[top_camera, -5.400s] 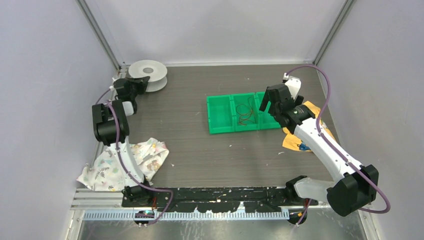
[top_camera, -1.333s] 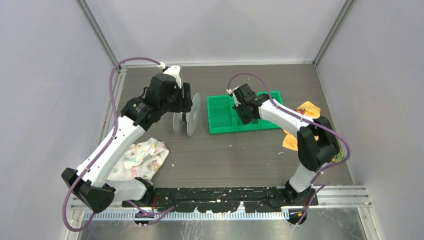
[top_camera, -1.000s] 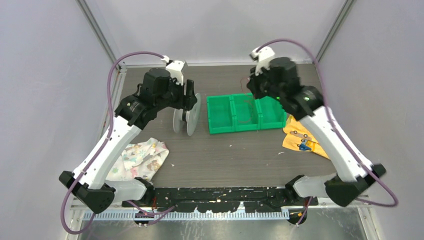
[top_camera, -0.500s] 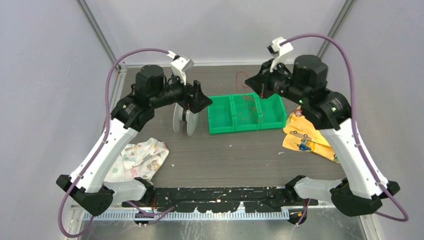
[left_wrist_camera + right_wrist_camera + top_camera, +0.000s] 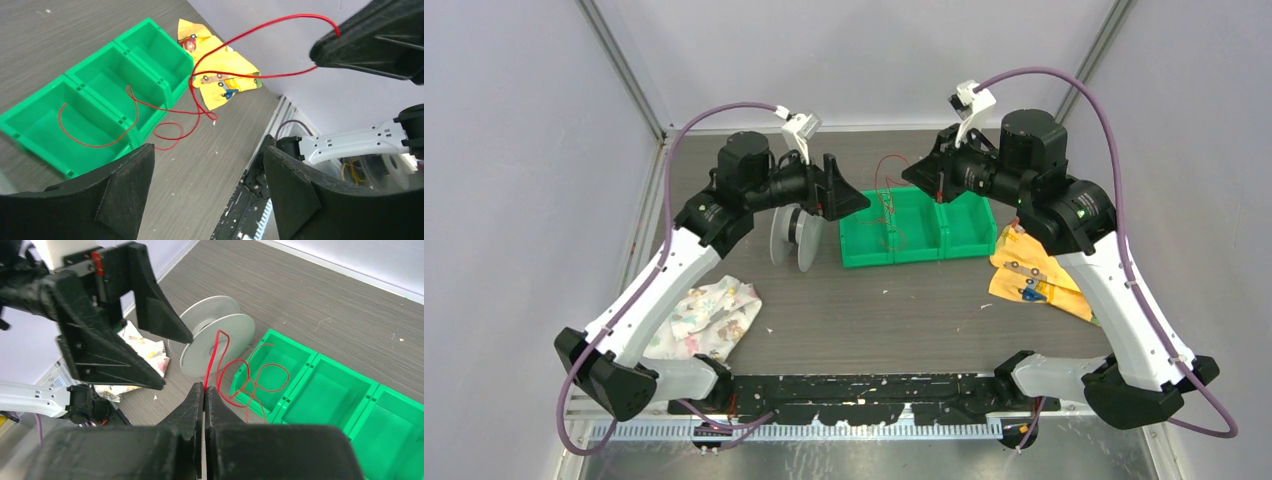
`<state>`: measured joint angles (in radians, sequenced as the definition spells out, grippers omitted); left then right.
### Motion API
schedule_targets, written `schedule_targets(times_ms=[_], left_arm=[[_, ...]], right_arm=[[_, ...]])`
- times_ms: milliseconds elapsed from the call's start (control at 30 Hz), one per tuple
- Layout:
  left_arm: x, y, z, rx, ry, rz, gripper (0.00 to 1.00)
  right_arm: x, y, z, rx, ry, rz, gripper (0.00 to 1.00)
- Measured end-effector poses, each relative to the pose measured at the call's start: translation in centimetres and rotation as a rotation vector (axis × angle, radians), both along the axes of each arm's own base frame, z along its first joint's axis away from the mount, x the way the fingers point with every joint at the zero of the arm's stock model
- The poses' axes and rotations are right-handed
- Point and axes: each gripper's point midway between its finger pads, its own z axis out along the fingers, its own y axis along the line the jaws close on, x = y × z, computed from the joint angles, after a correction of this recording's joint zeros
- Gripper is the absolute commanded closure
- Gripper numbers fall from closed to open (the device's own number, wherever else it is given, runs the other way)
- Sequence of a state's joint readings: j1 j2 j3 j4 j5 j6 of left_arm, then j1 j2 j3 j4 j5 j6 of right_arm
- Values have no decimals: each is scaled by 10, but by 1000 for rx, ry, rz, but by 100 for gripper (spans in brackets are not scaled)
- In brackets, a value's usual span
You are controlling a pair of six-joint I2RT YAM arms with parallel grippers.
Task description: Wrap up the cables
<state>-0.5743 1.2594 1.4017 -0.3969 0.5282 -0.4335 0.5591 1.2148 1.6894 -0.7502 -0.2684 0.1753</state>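
Note:
The cables are one thin red wire (image 5: 887, 205). It hangs in loose loops from my right gripper (image 5: 907, 172) down over the left and middle cells of the green bins (image 5: 914, 238). In the right wrist view, the right gripper (image 5: 205, 387) is shut on the wire (image 5: 208, 375) near one end. My left gripper (image 5: 844, 195) hovers open and holds nothing, just left of the wire and above the white spool (image 5: 789, 238). The left wrist view shows the left gripper (image 5: 207, 152) with its jaws wide apart. The wire's loops (image 5: 166, 149) hang in the air over the bins (image 5: 100, 85).
The spool (image 5: 215, 335) stands on edge just left of the bins (image 5: 325, 385). A yellow cloth (image 5: 1034, 280) with printed vehicles lies right of the bins. A patterned cloth (image 5: 709, 310) lies near the left arm's base. Metal frame rails line the table edges.
My left gripper opened off the spool, rose and moved right toward the wire. My right gripper lifted the wire up out of the bins and carried it left.

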Motion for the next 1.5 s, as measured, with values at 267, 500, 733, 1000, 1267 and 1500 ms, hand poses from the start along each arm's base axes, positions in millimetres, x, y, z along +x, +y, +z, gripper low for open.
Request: schedule_targets(times_ms=[267,500,733,1000,1267,1500], left_arm=[[26,-25,-26,-107,157,38,27],[40,-41,-32,-190,219,45,33],[46,-55,-23,-274,244,13,76],[44,-56,-30,-234,263,-7,99],[34,-49,-23,-151,234,-25,99],[27,-50,11,-228,301,-59,99]], right_arm=[[-2,3,6,31,-5,10,99],[-4,4,6,43,1,18,99],[-5,5,1,41,18,18,99],[9,-16,-8,-1,9,-120,99],[55,-68,-45,-69,46,-462,44],[114,-83,-103,-207,199,-634,24]])
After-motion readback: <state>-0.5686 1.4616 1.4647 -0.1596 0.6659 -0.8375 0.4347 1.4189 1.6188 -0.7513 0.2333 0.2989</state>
